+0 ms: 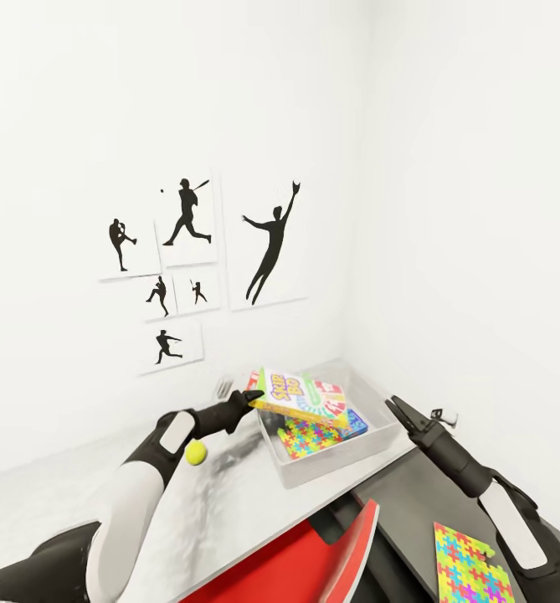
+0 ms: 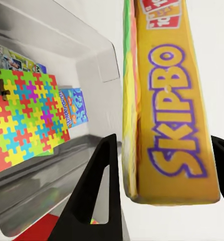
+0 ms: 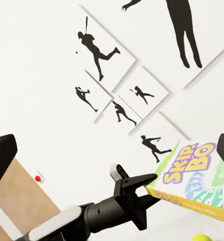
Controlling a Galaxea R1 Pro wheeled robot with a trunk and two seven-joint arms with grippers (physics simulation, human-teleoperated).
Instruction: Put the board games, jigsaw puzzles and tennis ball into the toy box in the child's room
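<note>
The worktop (image 1: pixel 87 494) runs pale along the wall with the sports pictures (image 1: pixel 187 268), and at its far corner sits the toy box (image 1: pixel 378 440), already holding 1 jigsaw puzzle (image 1: pixel 311 439) and a blue board game (image 2: pixel 75 106) flat on its floor.

My left gripper (image 1: pixel 257 396) is clenched on the near short edge of the SKIP BO box (image 1: pixel 306 403). The box's long axis runs away from that gripper, out over the toy box, and it lies tilted, its far end low over the things inside; whether that end touches them I cannot tell. So the thing lies straight ahead of my left gripper and above the bin, and I judge that the next move is a short lowering and a release.

The second jigsaw puzzle (image 1: pixel 470 566) lies low by my right arm, which is nearer to it; my right gripper (image 1: pixel 401 412) hangs spread and empty beside the toy box.

The tennis ball (image 1: pixel 196 452) rests on the worktop under my left forearm.
</note>
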